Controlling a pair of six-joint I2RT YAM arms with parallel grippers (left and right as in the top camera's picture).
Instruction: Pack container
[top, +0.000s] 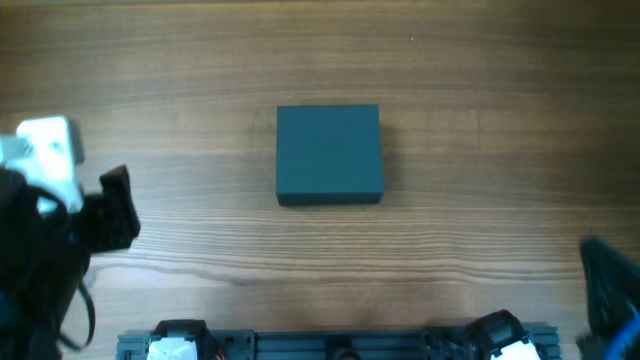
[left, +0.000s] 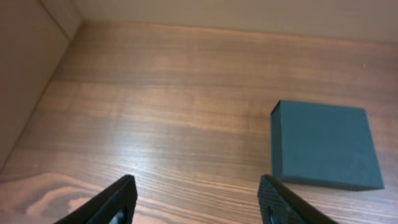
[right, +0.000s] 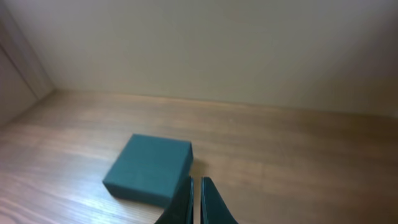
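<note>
Both stand well off every edge of the container (top: 329, 155) — left gripper (left: 198, 184) spread, right gripper (right: 196, 184) pinched together.

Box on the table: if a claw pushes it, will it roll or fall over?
Probably neither: the box is low, flat-sided and lies closed on the table, so it should slide. Its smooth faces may be slippery to grab.
</note>
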